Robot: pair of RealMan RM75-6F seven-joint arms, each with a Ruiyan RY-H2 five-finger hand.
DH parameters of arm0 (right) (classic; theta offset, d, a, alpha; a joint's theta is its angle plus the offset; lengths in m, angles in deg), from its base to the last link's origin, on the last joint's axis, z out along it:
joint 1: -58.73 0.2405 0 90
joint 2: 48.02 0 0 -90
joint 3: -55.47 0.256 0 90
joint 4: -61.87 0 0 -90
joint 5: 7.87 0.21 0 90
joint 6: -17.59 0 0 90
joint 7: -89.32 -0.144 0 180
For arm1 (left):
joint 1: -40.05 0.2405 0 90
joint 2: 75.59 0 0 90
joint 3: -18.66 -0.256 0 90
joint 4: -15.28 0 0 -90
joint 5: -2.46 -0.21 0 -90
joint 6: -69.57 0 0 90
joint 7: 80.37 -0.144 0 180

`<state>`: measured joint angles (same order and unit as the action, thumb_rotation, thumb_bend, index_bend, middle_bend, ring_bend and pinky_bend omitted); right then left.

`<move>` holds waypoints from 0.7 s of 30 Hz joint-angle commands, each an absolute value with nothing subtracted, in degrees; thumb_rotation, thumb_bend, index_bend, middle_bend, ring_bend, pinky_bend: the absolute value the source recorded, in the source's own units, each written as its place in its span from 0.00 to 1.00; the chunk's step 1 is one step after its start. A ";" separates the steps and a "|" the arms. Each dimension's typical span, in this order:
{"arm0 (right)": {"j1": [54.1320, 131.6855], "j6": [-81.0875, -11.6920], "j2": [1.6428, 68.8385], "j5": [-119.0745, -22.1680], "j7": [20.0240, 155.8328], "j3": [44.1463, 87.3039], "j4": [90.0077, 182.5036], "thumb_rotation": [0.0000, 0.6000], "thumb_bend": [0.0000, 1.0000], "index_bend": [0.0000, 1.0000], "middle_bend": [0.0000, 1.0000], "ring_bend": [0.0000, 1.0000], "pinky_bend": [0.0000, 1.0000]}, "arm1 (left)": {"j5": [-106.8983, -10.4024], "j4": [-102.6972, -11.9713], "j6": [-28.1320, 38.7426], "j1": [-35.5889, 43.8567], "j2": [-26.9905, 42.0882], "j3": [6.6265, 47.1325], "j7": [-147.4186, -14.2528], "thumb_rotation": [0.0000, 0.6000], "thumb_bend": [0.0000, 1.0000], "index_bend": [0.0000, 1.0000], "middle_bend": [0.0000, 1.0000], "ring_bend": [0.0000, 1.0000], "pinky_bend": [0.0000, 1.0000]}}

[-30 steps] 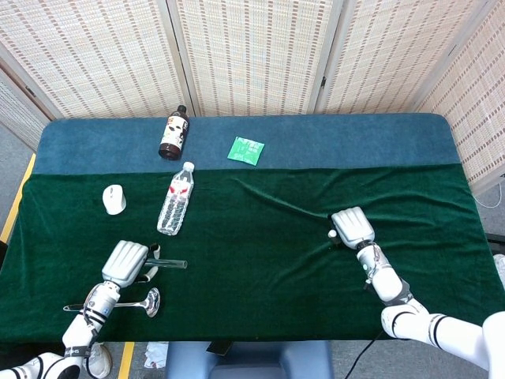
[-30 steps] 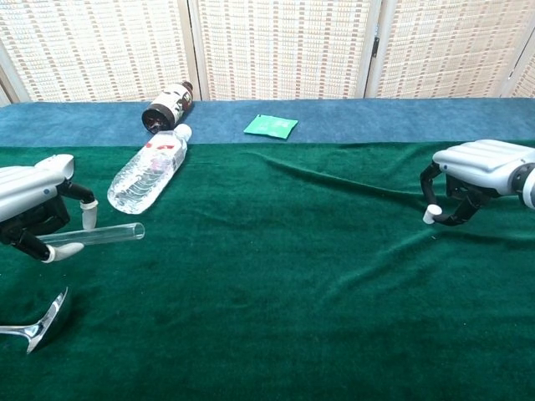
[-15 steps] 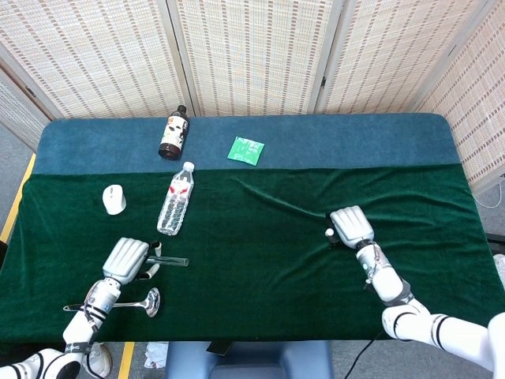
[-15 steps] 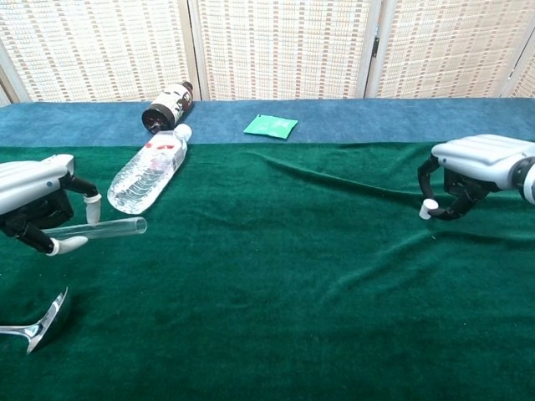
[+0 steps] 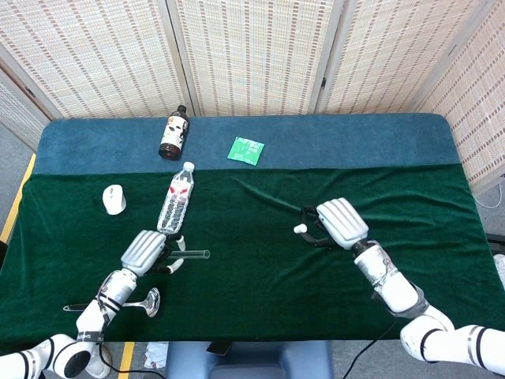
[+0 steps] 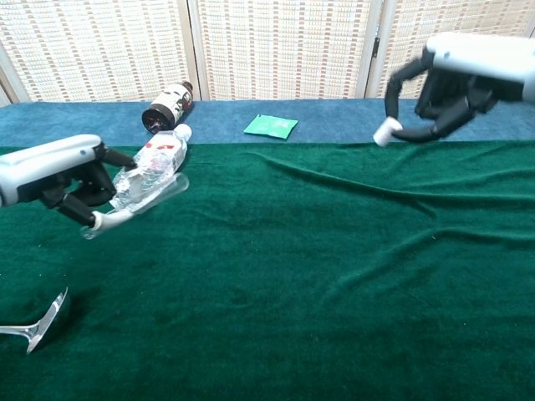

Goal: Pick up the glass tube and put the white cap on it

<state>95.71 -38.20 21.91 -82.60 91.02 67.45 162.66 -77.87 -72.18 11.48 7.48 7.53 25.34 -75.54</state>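
1. My left hand [image 6: 63,180], at left of the chest view, is gripping the glass tube [image 5: 192,255] off the cloth, open end pointing toward centre for capping.
2. My right hand [image 6: 451,79], upper right, is pinching the white cap [image 6: 385,132] at its fingertips, raised and facing the tube.

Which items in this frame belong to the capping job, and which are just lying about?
In the job:
glass tube, held by the left hand
white cap, pinched by the right hand

Lying about:
water bottle
brown bottle
green packet
white mouse
metal spoon
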 commanded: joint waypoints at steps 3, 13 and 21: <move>97.42 -37.44 17.91 -87.71 83.20 69.99 168.82 0.88 0.58 0.67 1.00 1.00 1.00 | -78.32 -74.67 14.01 5.00 8.45 26.96 -68.32 1.00 0.49 0.64 0.96 0.91 0.84; 100.57 -35.08 18.25 -89.52 82.39 69.93 171.94 0.89 0.58 0.67 1.00 1.00 1.00 | -77.78 -75.72 15.54 2.99 10.76 28.08 -60.32 1.00 0.50 0.64 0.96 0.91 0.84; 102.00 -33.76 18.72 -87.74 85.81 69.15 172.85 0.89 0.58 0.67 1.00 1.00 1.00 | -77.51 -75.37 15.48 2.46 11.53 27.72 -59.76 1.00 0.50 0.64 0.96 0.91 0.84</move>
